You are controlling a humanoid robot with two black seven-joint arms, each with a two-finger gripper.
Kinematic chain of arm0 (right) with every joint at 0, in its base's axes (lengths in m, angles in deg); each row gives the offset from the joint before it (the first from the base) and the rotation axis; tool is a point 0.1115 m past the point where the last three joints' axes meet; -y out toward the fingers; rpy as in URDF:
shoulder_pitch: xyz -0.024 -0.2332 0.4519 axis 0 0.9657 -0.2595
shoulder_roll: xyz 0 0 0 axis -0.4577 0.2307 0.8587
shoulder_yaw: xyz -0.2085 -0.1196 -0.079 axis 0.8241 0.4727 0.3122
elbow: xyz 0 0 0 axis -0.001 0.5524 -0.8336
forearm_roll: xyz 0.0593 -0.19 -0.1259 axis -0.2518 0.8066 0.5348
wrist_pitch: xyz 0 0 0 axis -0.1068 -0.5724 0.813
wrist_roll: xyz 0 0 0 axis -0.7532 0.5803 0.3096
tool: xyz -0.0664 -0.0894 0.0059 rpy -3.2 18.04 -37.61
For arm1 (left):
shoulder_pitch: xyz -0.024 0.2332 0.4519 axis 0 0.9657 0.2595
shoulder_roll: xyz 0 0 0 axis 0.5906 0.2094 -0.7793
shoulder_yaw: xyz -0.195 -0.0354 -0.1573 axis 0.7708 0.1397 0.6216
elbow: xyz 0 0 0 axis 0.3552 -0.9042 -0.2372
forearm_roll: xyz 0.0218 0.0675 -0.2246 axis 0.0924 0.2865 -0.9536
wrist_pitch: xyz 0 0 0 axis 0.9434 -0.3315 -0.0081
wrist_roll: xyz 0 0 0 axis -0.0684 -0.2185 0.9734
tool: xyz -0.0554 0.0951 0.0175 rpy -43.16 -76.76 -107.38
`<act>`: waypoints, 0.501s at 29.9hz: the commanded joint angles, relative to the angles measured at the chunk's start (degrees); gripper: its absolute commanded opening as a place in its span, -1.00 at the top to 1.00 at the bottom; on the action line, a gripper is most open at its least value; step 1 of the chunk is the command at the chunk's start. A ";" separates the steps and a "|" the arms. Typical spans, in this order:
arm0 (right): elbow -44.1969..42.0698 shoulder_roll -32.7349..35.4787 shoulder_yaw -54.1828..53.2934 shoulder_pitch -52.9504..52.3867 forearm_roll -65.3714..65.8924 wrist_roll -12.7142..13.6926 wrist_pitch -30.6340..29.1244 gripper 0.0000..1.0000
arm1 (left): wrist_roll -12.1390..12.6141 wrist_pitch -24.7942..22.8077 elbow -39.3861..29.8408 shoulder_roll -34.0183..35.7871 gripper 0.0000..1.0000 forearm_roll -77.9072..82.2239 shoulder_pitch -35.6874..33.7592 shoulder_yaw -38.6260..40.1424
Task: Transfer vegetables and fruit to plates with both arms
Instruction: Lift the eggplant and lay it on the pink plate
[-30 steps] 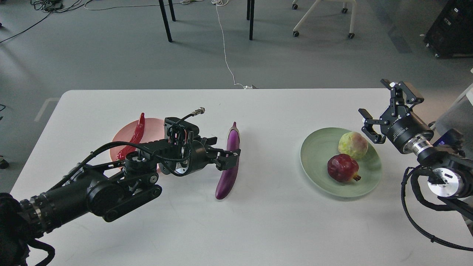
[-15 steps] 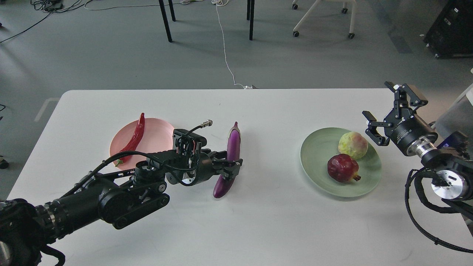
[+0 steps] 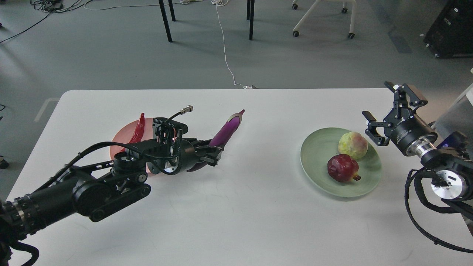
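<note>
Gripping eggplant [image 3: 226,130] low, left end effector [image 3: 212,154] clamped beside pink plate [image 3: 122,139]; glossy, likely slippery. Right end effector [image 3: 386,111] apart.

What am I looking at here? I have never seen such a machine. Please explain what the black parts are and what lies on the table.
This picture is taken from a humanoid robot's head, looking down at a white table. The black parts are its two arms. The left gripper holds a purple eggplant, tilted upward. Behind that arm, a red chili pepper lies on a pink plate. The right gripper is open and empty, beside a green plate carrying a yellow-green fruit and a dark red fruit.
</note>
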 commanded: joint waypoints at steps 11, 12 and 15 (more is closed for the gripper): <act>-0.09 -0.45 0.09 -0.18 0.00 0.00 0.00 -0.95 | -4.89 3.06 -1.52 15.46 -0.52 -3.74 5.52 0.04; -0.09 -0.45 0.09 -0.18 0.00 0.00 0.00 -0.95 | -4.98 2.97 -1.52 15.63 -0.90 -4.10 5.87 0.04; -0.18 -0.37 0.09 -0.27 0.00 0.00 0.00 -0.95 | -5.15 3.06 -1.79 15.72 -0.99 -5.24 5.96 0.30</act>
